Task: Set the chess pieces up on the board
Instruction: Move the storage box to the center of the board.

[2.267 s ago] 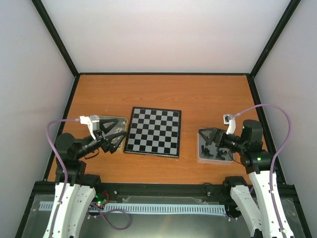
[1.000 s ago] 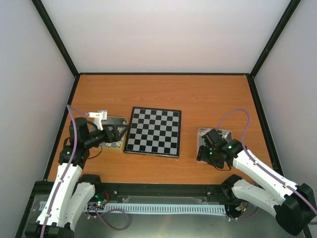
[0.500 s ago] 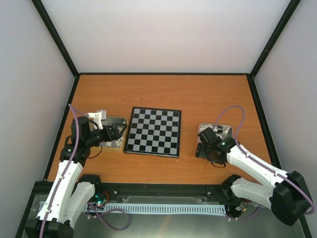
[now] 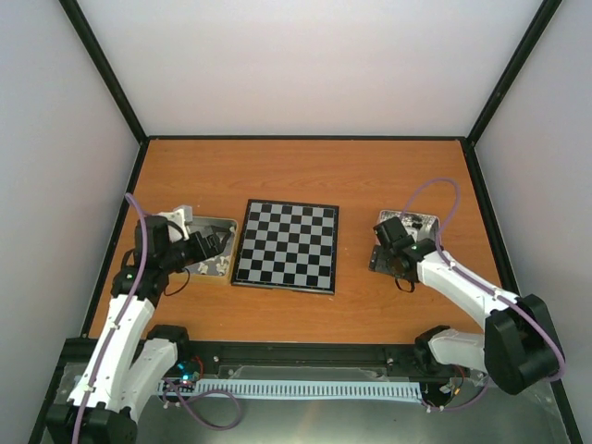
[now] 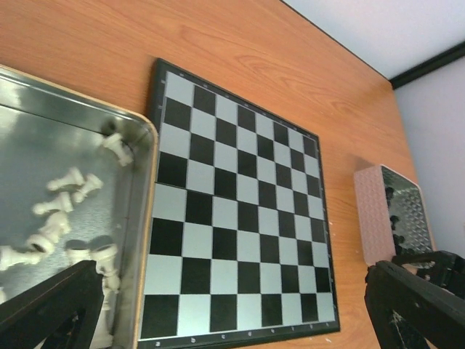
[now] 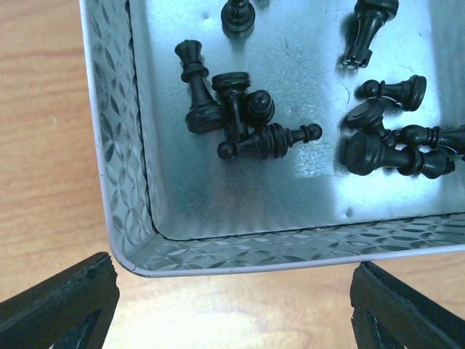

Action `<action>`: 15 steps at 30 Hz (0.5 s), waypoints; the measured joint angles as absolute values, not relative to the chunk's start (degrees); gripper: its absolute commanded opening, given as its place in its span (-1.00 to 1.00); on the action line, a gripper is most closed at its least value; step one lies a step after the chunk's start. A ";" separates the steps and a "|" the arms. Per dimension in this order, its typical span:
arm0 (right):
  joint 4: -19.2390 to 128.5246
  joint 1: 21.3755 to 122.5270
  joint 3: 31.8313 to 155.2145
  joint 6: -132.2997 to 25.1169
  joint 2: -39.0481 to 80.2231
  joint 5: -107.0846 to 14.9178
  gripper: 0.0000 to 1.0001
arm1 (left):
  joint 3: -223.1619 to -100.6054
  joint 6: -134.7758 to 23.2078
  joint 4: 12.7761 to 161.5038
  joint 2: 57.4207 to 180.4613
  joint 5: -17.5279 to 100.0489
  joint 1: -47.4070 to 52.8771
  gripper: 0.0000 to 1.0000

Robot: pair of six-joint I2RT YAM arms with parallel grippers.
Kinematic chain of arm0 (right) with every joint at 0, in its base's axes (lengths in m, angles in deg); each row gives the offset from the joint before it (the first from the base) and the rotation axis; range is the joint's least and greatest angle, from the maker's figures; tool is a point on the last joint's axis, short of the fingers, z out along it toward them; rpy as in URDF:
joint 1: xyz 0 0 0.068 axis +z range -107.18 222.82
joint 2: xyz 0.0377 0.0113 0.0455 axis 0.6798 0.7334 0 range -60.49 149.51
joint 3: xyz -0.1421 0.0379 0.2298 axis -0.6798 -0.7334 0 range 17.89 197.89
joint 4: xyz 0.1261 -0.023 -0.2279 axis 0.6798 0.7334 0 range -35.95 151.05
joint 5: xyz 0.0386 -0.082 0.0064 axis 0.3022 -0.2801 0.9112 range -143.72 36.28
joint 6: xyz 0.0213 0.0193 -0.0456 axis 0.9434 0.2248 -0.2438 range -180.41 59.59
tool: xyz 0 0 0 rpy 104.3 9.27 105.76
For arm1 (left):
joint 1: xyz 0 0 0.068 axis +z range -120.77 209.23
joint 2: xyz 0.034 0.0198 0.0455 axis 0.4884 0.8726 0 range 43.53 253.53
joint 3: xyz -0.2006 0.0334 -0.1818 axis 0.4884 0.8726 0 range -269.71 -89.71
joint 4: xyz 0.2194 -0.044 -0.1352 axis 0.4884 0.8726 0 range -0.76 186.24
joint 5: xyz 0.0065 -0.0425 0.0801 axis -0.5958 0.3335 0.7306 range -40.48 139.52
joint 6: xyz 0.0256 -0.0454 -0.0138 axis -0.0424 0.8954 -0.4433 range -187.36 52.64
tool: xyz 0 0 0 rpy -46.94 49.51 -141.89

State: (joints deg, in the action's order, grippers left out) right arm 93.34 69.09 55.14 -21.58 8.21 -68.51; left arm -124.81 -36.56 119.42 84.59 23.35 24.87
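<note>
just ahead of the right gripper (image 6: 229, 280), its jaws wide open, black chess pieces (image 6: 247, 123) lie in a metal tin (image 6: 218, 211). the left gripper (image 5: 232, 298), jaws equally spread, frames the board (image 5: 232, 196); cream chess pieces (image 5: 65, 218) lie in another tin (image 5: 51, 138) at its left finger.

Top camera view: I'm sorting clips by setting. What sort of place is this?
Likely a robot lab test cell: a wooden table boxed in by plain white panels and black frame posts, with no household clutter.
</note>
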 measured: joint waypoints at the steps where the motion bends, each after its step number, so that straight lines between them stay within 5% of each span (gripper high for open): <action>1: 92.81 68.47 55.49 -22.12 8.63 -68.36 0.74 | -125.20 -36.38 120.05 84.64 24.24 24.87 0.99; 10: 91.48 69.72 58.60 -24.53 4.76 -62.87 0.66 | -127.47 -36.12 124.05 84.81 26.91 24.87 0.97; 15: 91.46 77.41 59.25 -22.71 -2.17 -59.86 0.66 | -127.45 -36.01 123.94 84.86 24.27 24.87 0.58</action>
State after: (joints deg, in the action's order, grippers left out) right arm 91.46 77.41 59.25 -22.71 -2.17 -59.86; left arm -127.45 -36.01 123.94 84.86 24.27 24.87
